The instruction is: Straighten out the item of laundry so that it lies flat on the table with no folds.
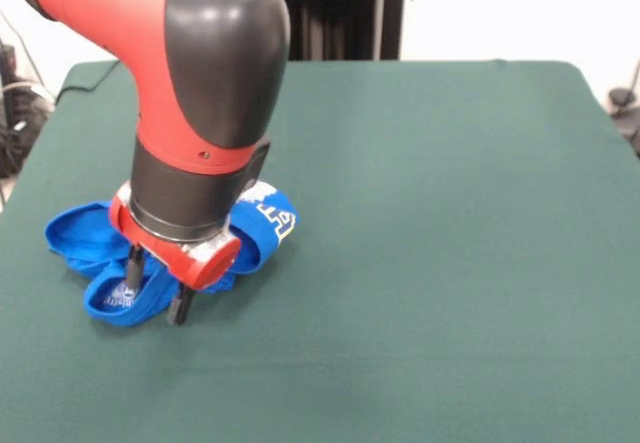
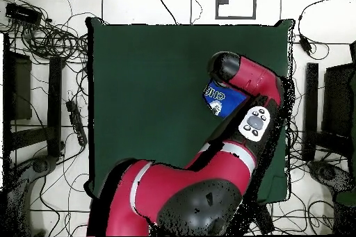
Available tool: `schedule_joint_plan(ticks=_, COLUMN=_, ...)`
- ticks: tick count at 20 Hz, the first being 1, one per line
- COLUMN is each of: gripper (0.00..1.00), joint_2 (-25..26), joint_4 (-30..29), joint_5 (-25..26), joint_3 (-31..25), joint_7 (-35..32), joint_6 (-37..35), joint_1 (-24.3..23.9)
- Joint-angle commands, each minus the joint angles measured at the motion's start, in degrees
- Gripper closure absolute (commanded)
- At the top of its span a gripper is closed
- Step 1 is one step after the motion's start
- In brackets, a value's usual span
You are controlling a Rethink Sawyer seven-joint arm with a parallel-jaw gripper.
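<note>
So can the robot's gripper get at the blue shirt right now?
Probably yes. The gripper is right down on the crumpled blue shirt, its fingers spread with one on the cloth and the other at its edge. Nothing else on the green table blocks it.

Brightness: both views are evenly lit; nothing around me sits in real darkness.
Light source: it seems to fall from above; no lamp shows.
Shadows: my gripper (image 1: 156,291) casts only a faint, soft shadow on the table (image 1: 430,213) just beneath it; the T-shirt (image 1: 100,248) darkens the cloth slightly along its edge.
Glare: soft highlights sit on the black shell of my arm (image 1: 215,53) in the front view; the white wall behind looks washed out.
Focus: the front view is slightly soft overall; the shirt's lettering is not readable there.
</note>
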State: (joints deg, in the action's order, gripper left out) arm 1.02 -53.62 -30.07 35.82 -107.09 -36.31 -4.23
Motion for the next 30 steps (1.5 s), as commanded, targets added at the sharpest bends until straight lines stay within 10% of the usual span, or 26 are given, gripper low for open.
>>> schedule_joint_plan(ticks=1, gripper=0.0, joint_2=0.85, joint_4=8.04, joint_5=-1.03, joint_3=1.73, joint_7=-17.13, joint_6=-11.11, joint_1=-0.14)
schedule_joint_plan(ticks=30, gripper=0.0, joint_2=1.44, joint_4=-1.8, joint_5=-3.64, joint_3=-5.81, joint_7=-17.72, joint_6=-9.84, joint_1=1.31)
